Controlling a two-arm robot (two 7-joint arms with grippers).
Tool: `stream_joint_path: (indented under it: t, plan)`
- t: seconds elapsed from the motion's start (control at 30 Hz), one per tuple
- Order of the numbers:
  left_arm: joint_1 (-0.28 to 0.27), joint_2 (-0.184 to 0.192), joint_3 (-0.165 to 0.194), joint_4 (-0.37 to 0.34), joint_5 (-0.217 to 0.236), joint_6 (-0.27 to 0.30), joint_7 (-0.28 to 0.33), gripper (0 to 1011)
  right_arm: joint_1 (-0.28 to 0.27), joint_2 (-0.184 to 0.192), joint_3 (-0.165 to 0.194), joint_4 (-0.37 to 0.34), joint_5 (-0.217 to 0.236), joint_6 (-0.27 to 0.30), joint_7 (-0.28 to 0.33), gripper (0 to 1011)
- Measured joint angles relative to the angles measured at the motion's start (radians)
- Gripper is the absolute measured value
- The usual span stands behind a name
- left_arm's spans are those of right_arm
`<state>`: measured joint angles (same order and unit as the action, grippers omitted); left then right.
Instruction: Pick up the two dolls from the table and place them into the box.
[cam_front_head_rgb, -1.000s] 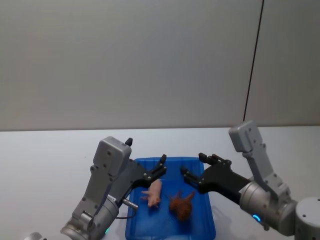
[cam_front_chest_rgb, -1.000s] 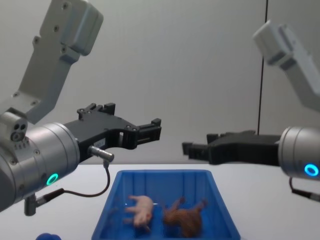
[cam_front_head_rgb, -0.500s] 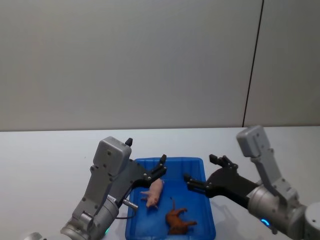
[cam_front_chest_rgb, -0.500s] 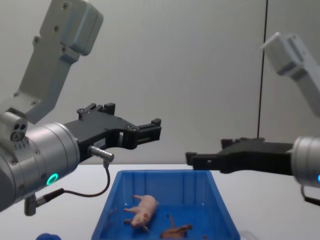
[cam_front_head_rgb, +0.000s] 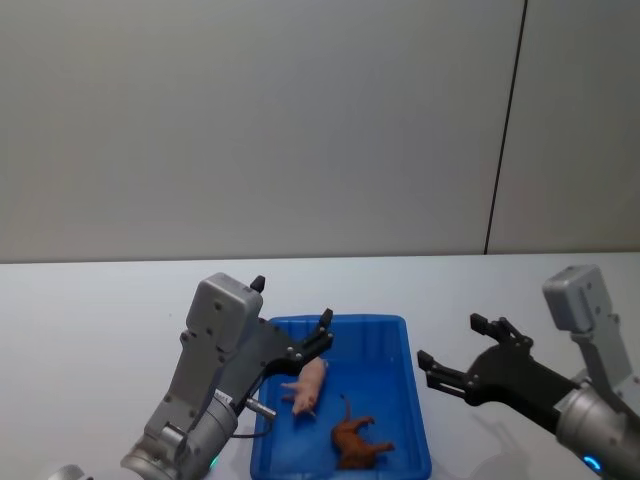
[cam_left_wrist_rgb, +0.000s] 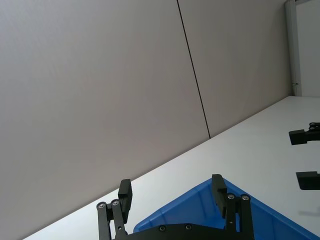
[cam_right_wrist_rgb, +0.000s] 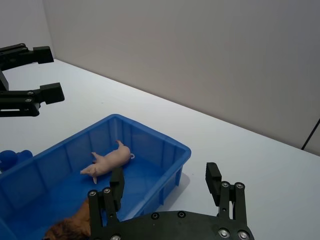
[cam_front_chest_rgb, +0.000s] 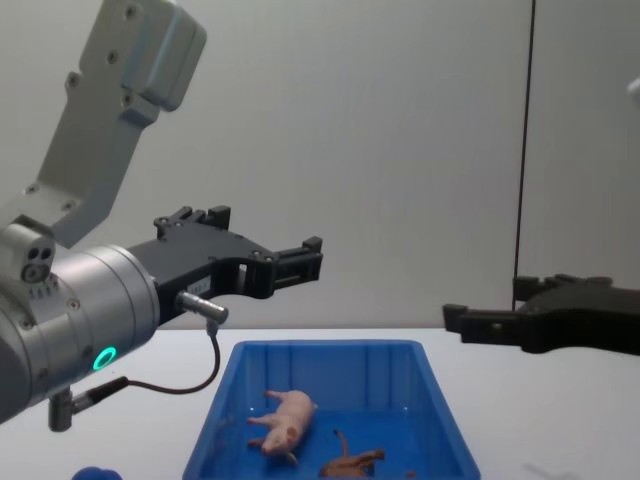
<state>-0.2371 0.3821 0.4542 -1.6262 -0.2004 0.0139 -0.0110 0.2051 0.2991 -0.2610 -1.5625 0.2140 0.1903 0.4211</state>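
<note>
The left gripper hangs over the left side of the box, exactly where it was a second ago. Its fingers are spread wide with nothing between them.

Below and just to its right, the pink pig lies on the box floor near the middle, head towards the robot, and it has not shifted in the last half second. Next to it, nearer the robot and to the right, the brown animal lies flat on its side on the floor. A second ago it sat higher and bunched up beside the pig, so it has since dropped and come to rest.

The clearest change is on the right. The right gripper, which was over the box's right half a second ago, has pulled back. It now hovers above the bare table, clear of the box's right wall. Its fingers are apart and empty, as the right wrist view shows.

My judgement is that the task is as good as done, since both dolls are inside the box and neither touches a gripper. Only parking the arms seems left. The one risk is the left arm clipping the box rim as it retreats.
</note>
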Motion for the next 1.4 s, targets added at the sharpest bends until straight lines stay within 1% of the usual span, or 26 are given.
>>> stream_joint_path:
  t: [0.2,0.37,0.6,0.7,0.73,0.83,0.9,1.03,1.13,1.23,1.4]
  plan:
    - [0.002,0.002,-0.001,-0.001,0.002,0.000,0.001,1002,-0.019,0.020,0.012,-0.016,0.014,-0.009,0.000,1001]
    - [0.016,0.017,-0.007,-0.016,0.008,0.010,0.021,1002,-0.028,0.030,0.017,-0.024,0.021,-0.014,0.000,1001]
    - [0.056,0.054,-0.021,-0.054,0.010,0.035,0.073,1001,-0.037,0.040,0.022,-0.032,0.027,-0.018,0.000,1001]
    - [0.087,0.081,-0.030,-0.076,0.004,0.054,0.108,1001,-0.040,0.043,0.024,-0.034,0.029,-0.019,0.000,1001]
    - [0.087,0.081,-0.030,-0.076,0.004,0.054,0.108,1001,-0.041,0.044,0.025,-0.035,0.030,-0.020,0.000,1001]
    - [0.117,0.105,-0.036,-0.089,-0.007,0.068,0.137,1001,-0.043,0.046,0.026,-0.037,0.031,-0.021,0.000,1001]
    - [0.129,0.112,-0.038,-0.091,-0.012,0.073,0.145,1002,-0.044,0.047,0.026,-0.037,0.032,-0.021,0.000,1001]
    - [0.158,0.131,-0.042,-0.091,-0.025,0.083,0.161,1002,-0.045,0.049,0.027,-0.038,0.033,-0.022,0.000,1001]
    - [0.172,0.138,-0.043,-0.081,-0.034,0.084,0.164,1001,-0.046,0.050,0.028,-0.039,0.034,-0.022,0.000,1001]
    - [0.183,0.141,-0.043,-0.069,-0.041,0.083,0.164,1002,-0.047,0.050,0.028,-0.040,0.034,-0.022,0.000,1001]
    - [0.197,0.140,-0.043,-0.033,-0.067,0.068,0.159,1001,-0.048,0.051,0.029,-0.040,0.035,-0.023,0.000,1001]
